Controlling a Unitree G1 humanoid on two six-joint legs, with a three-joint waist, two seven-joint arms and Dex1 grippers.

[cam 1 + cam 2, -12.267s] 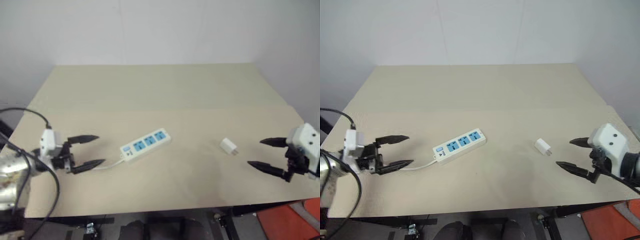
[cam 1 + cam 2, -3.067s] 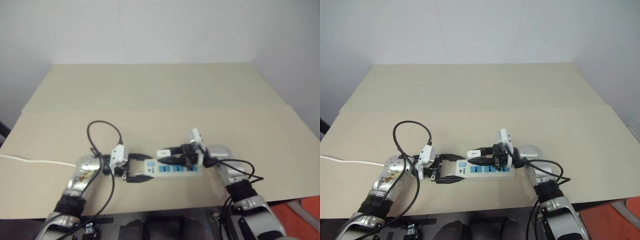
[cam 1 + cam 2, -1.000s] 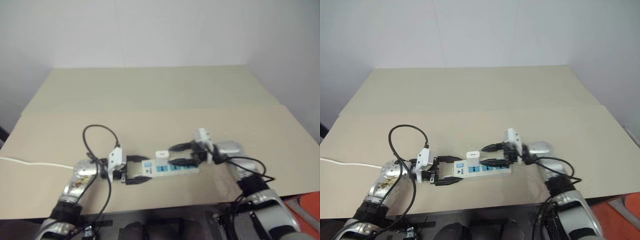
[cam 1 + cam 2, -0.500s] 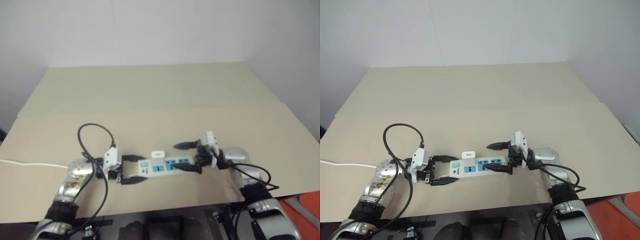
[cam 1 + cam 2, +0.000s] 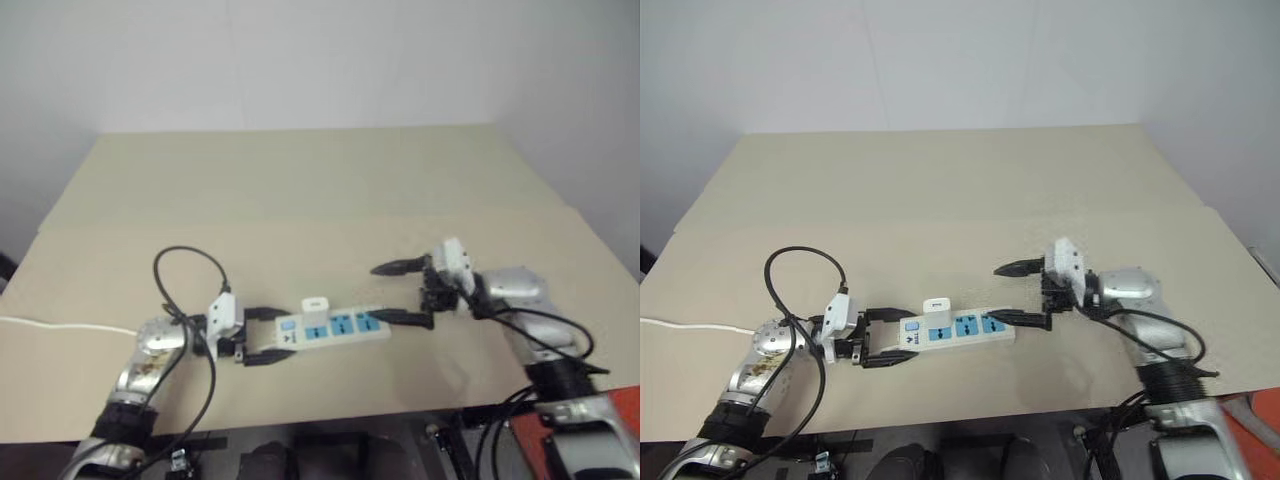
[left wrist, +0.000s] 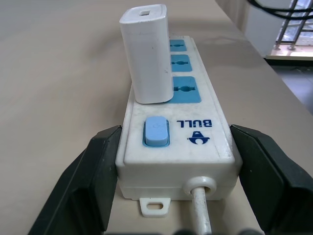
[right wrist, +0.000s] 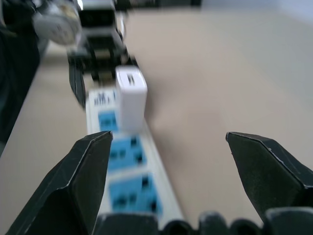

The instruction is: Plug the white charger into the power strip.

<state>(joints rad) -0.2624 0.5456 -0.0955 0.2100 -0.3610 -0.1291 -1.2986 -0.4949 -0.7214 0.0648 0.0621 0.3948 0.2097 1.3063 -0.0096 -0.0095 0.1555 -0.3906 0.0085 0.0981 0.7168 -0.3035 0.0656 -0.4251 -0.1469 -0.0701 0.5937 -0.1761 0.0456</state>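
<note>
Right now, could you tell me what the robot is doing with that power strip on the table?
The white charger stands upright in the power strip, in the outlet next to the blue switch, so the plugging looks done. The left end effector is shut on the strip's switch end, pinning it to the table. The right end effector is open near the strip's far end, holding nothing.

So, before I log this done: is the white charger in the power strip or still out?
In. The white charger stands upright in the power strip, in the outlet nearest the switch.
</note>
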